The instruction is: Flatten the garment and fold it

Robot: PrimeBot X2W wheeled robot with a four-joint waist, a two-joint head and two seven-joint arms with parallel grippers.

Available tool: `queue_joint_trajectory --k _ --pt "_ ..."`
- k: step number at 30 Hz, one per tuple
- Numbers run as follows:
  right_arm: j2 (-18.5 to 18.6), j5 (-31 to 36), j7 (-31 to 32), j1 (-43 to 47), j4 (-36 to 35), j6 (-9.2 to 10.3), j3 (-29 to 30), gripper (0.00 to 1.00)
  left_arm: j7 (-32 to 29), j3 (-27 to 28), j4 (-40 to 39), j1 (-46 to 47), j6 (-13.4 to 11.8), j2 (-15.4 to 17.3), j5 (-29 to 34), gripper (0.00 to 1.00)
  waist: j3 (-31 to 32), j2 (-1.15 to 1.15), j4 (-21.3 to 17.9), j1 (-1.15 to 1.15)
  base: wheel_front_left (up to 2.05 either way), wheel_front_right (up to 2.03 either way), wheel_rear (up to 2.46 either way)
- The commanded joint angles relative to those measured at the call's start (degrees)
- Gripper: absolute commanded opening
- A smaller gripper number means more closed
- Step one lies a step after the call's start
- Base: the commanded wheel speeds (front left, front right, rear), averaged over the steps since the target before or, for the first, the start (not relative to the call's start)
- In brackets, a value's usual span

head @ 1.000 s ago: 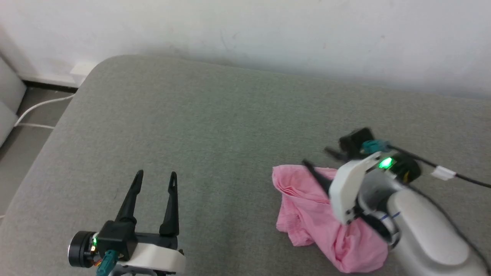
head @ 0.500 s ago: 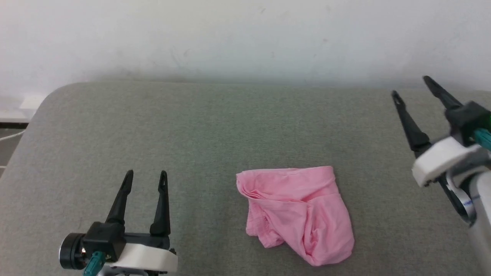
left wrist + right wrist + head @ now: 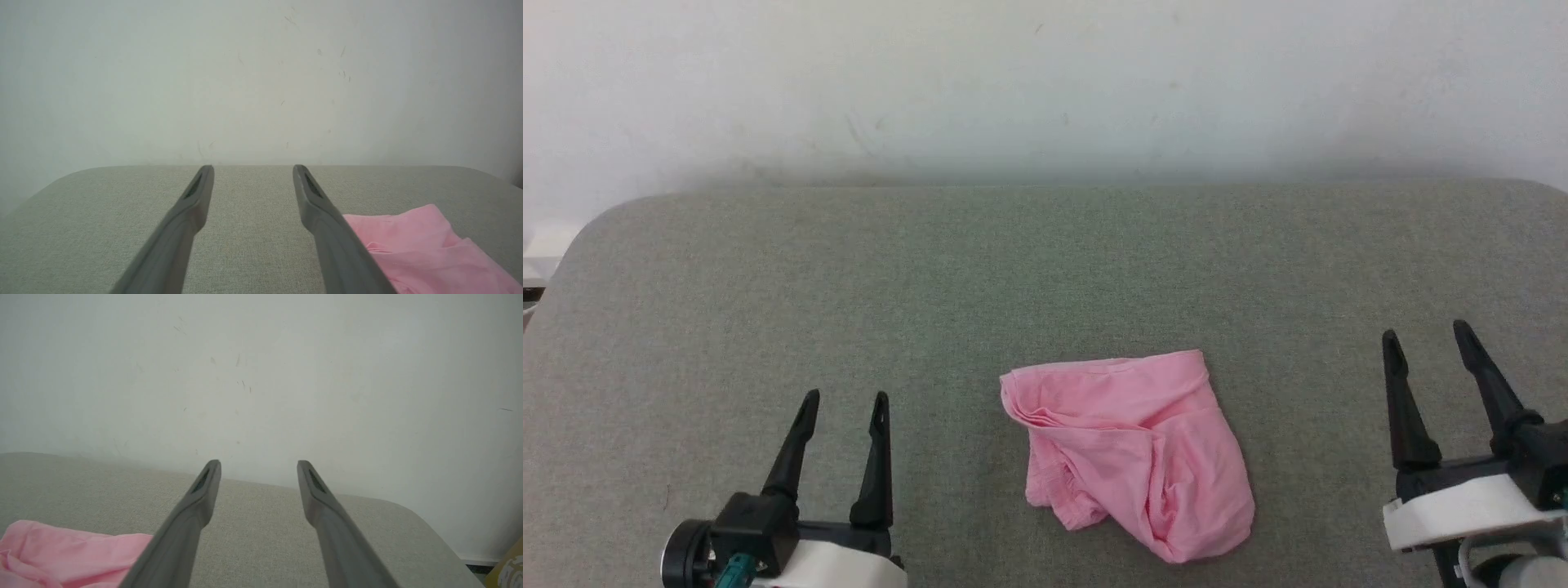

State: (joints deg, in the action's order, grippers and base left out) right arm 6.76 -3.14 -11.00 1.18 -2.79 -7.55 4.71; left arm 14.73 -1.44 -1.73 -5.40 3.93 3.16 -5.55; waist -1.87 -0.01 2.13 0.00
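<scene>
Item: garment [image 3: 1131,449], pink, crumpled, on grey fabric-covered table [image 3: 931,278].

Lies in a bunched heap toward 6 o'clock of the table in the head view, with a layered, folded edge at its own 10 o'clock corner and a rounded lobe at 5 o'clock. Flanked by left gripper [image 3: 845,398] at 8 o'clock and right gripper [image 3: 1426,331] at 3 o'clock, both well apart from the cloth. Jaws of each parted and holding nothing, tips toward 12 o'clock and the pale wall [image 3: 1045,82]. Appears at 4 o'clock in the left wrist view and at 8 o'clock in the right wrist view.
</scene>
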Motion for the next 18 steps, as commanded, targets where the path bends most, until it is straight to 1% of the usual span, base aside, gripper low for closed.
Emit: queue_joint_trajectory --k 1,4,7,9,11,14,16,18 --pt "-0.2 0.3 -0.4 0.3 -0.3 0.06 0.2 1.00 0.3 -0.1 0.2 -0.5 0.2 -0.2 0.0 1.00 0.0 0.01 0.0 0.00 0.00 0.00 0.00" --pt "-1.4 0.8 -0.7 2.2 -1.0 0.06 0.3 1.00 0.3 -0.2 0.3 -0.8 0.1 -0.2 -0.2 1.00 -0.1 0.01 -0.1 0.00 0.00 0.00 0.00" --pt "-1.7 1.2 -0.2 2.9 -1.5 0.06 -0.2 1.00 0.3 -0.3 0.2 -0.6 0.1 -0.3 -0.2 1.00 -0.4 0.01 0.1 0.00 0.00 0.00 0.00" --pt "-1.2 1.3 0.7 3.1 -1.9 0.06 -0.8 1.00 0.3 -0.4 0.1 -0.3 0.1 -0.3 -0.2 1.00 -0.7 0.01 0.3 0.00 0.00 0.00 0.00" --pt "-0.3 -0.2 2.8 3.1 -1.9 0.06 -2.2 1.00 0.3 -0.6 0.1 0.0 0.2 -0.3 -0.1 1.00 -1.1 0.01 0.6 0.00 0.00 0.00 0.00" --pt "2.3 -5.5 9.1 2.3 -1.4 0.06 -5.9 1.00 0.3 -0.9 0.0 0.5 0.2 -0.3 -0.2 1.00 -2.2 0.01 1.1 0.00 0.00 0.00 0.00" --pt "4.3 -11.3 15.7 1.1 -0.6 0.06 -8.5 1.00 0.3 -1.2 0.2 0.9 0.3 -0.3 -0.1 1.00 -3.0 0.01 1.5 0.00 0.00 0.00 0.00" --pt "7.1 -17.7 23.0 -0.4 -0.1 0.06 -11.7 1.00 0.3 -1.4 0.3 1.3 0.3 -0.3 0.0 1.00 -4.0 0.01 2.0 0.00 0.00 0.00 0.00"
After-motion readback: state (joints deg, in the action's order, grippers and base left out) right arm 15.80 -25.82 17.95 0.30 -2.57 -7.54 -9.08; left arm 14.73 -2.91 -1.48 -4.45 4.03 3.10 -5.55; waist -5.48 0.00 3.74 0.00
